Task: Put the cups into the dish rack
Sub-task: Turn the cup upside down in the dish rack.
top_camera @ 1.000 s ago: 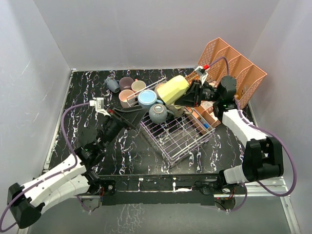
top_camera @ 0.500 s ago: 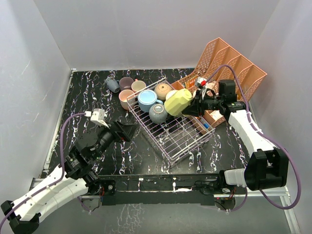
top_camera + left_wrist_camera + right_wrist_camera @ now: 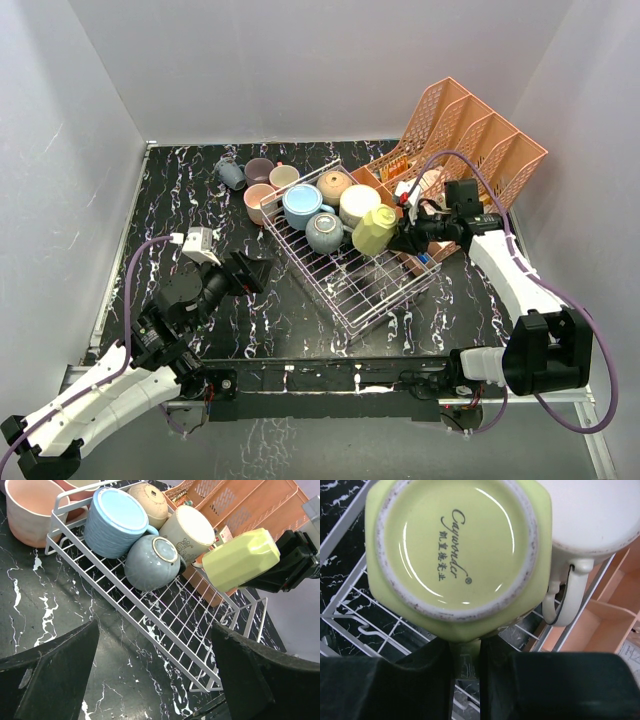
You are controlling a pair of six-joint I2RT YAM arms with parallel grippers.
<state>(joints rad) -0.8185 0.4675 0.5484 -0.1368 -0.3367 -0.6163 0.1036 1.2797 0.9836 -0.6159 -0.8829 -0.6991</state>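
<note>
Over the right side of the dish rack (image 3: 375,285), my right gripper (image 3: 402,238) — jaws pinched narrow on the handle of the yellow mug (image 3: 375,230) — has lowered it beside the cream mug (image 3: 358,203), while my left gripper (image 3: 252,272) has backed off, jaws wide and empty; release looks next.

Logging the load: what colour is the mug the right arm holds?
Pale yellow-green ceramic mug, clearest in the left wrist view.

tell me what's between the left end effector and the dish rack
Nothing but bare black marbled tabletop lies between the open left end effector and the dish rack. This shows in both the top and left wrist views.
</note>
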